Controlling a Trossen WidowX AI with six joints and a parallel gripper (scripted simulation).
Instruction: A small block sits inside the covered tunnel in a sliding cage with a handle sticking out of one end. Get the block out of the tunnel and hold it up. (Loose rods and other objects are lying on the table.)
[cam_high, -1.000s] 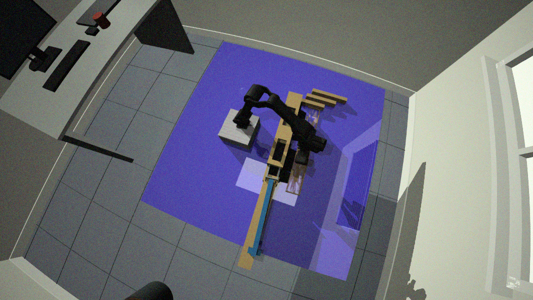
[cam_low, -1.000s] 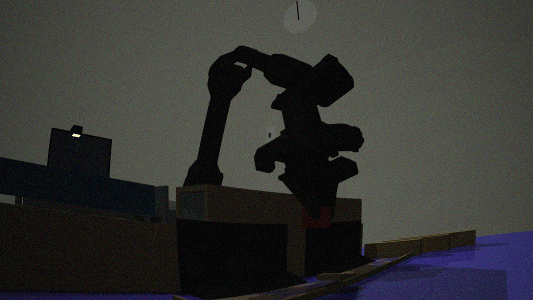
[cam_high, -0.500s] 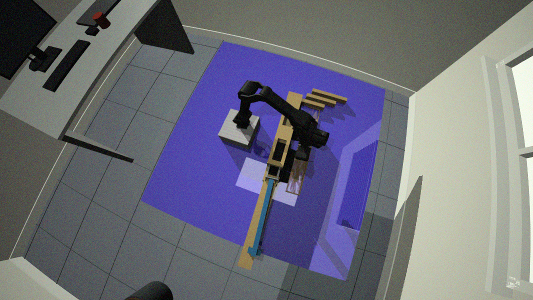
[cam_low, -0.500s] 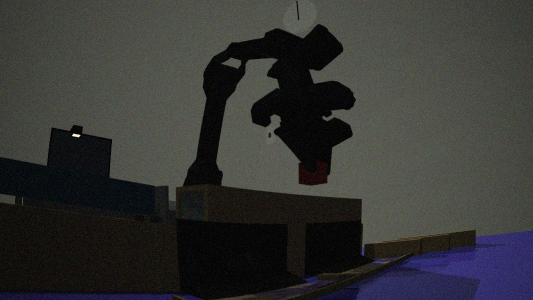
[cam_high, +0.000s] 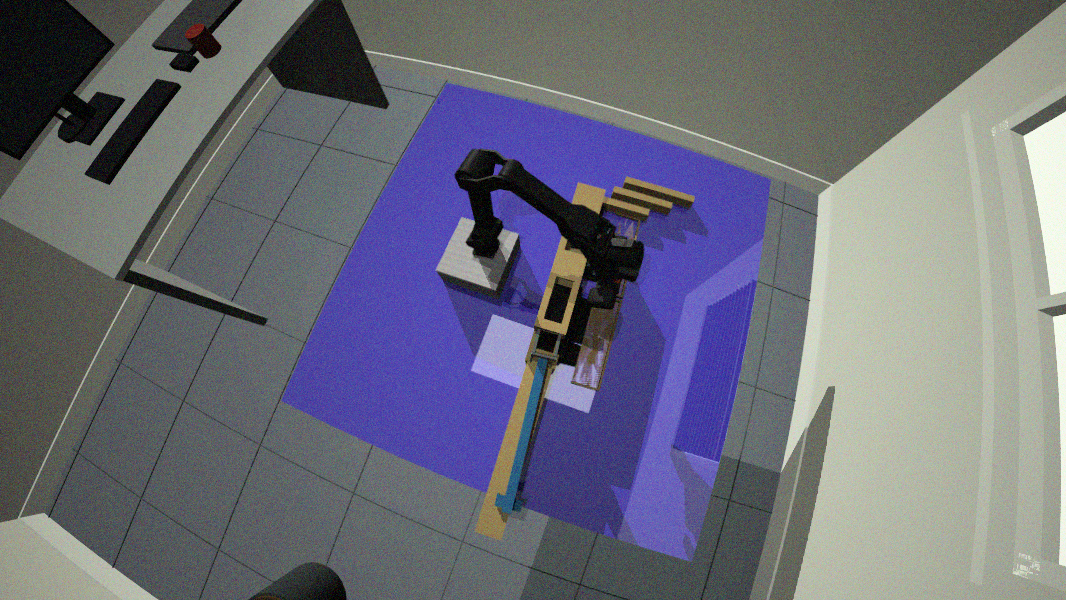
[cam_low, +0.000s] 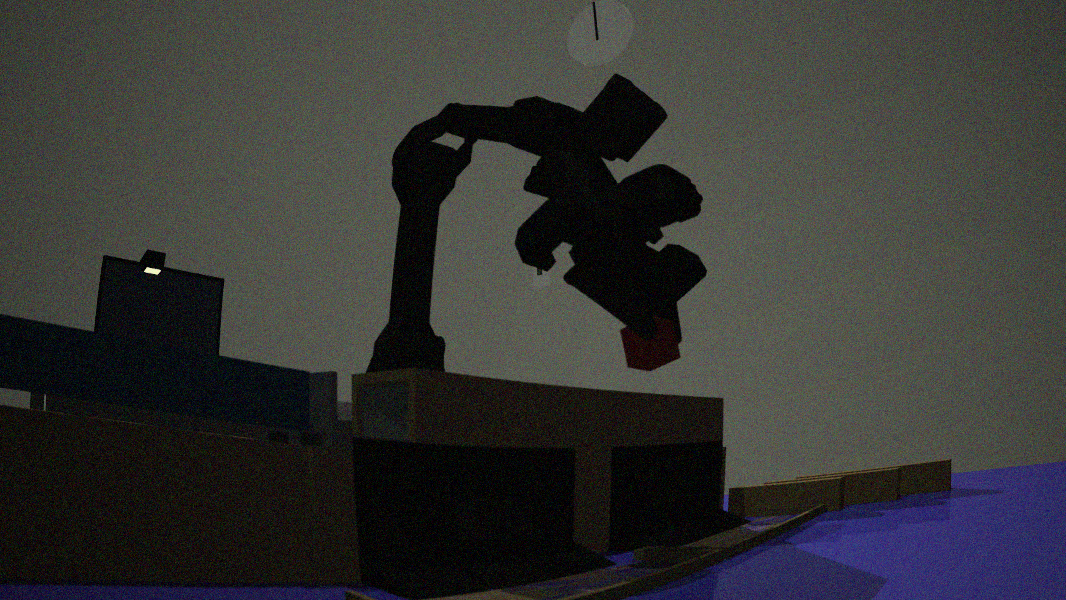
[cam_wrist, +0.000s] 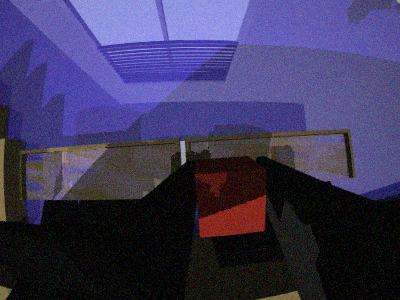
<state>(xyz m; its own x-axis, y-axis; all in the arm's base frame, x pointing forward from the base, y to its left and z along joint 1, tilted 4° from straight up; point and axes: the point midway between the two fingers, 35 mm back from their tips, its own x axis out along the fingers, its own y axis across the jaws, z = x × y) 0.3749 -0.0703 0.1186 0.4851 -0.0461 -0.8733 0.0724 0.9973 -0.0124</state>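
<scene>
One wide blue mat (cam_high: 387, 313) (cam_low: 984, 521) (cam_wrist: 185, 120) spreads over the tiled floor, with a desk (cam_high: 246, 81) at the far left as seen from above. On the mat, the long wooden tunnel structure (cam_high: 570, 260) (cam_low: 593, 491) runs from far to near, and a blue handle (cam_high: 527, 432) (cam_low: 253, 387) sticks out of its near end. The black arm (cam_high: 537, 186) (cam_low: 414, 245) stands on a pale base block (cam_high: 458, 260) to the left and reaches right, across the structure. Just right of the structure is a shallow wood-framed tray (cam_high: 584, 385) (cam_low: 671, 570) (cam_wrist: 280, 136), and three wooden rods (cam_high: 659, 191) (cam_low: 790, 497) lie at the far right of the structure. The gripper (cam_high: 602, 294) (cam_low: 652, 331) (cam_wrist: 226, 166) points downward, its fingers partly open and closed firmly on the small red block (cam_low: 648, 348) (cam_wrist: 231, 202). The block is out of the tunnel, up in the air, its lower part showing below the fingertips.
</scene>
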